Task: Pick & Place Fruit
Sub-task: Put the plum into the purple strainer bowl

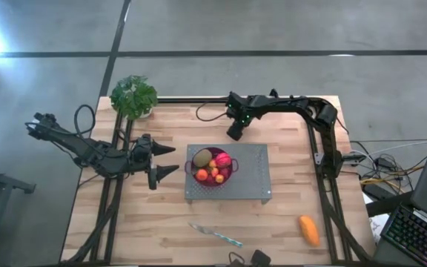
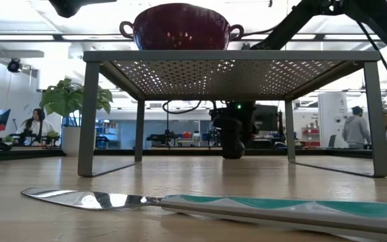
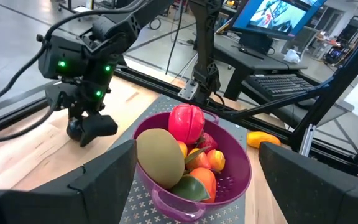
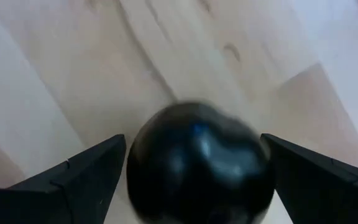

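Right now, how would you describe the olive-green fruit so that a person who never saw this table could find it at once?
Find the grey perforated metal stand in the middle of the wooden table; on it sits a purple plastic colander bowl. The olive-green egg-shaped kiwi lies at the bowl's rim on the side toward the left hand. It is the largest dull green piece, and bigger than the small orange pieces beside it.

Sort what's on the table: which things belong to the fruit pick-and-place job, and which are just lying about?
Job: fruit in the purple colander, dark plum between the open right gripper's fingers, oblong orange fruit.
Lying about: knife, potted plant.
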Robot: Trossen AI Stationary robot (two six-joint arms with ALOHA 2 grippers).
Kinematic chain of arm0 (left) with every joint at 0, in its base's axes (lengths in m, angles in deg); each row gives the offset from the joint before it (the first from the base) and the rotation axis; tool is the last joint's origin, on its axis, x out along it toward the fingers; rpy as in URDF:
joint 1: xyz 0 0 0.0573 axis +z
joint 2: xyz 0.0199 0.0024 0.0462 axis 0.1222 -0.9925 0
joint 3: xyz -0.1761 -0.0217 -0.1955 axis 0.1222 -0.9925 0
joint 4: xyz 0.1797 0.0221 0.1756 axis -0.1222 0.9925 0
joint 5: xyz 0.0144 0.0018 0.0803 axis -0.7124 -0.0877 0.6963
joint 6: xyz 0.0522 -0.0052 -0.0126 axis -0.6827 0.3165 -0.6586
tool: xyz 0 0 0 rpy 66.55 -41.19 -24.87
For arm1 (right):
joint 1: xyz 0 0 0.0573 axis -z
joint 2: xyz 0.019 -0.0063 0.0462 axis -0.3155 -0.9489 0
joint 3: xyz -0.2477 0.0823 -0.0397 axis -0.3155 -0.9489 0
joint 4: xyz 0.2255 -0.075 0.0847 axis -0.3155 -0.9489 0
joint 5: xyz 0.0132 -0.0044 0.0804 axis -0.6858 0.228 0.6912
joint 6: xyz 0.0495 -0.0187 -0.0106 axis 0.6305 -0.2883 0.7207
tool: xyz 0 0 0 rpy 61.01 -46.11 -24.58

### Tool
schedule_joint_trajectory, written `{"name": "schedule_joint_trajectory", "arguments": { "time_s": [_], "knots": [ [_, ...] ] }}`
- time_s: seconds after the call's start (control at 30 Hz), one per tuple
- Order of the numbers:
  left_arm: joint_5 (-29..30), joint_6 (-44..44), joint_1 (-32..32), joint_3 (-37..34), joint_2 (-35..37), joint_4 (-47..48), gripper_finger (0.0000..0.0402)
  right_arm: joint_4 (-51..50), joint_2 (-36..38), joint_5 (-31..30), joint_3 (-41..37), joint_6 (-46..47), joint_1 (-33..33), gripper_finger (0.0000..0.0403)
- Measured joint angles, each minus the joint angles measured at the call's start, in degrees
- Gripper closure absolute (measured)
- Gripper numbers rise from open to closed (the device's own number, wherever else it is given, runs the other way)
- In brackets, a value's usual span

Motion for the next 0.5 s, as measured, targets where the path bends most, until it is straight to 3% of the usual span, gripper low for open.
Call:
{"name": "schedule_joint_trajectory", "arguments": {
  "time_s": [0.23,0.5],
  "knots": [
    [0.0,0.1,0.0,0.0,0.0,0.0,0.0060,-2.5,1.1,-0.1,-0.1,-0.7,-0.6,0.0047],
    [0.0,0.3,0.0,0.0,0.0,0.0,0.0060,-2.5,1.2,0.0,-0.2,-1.4,-0.6,0.0098]
  ]
}}
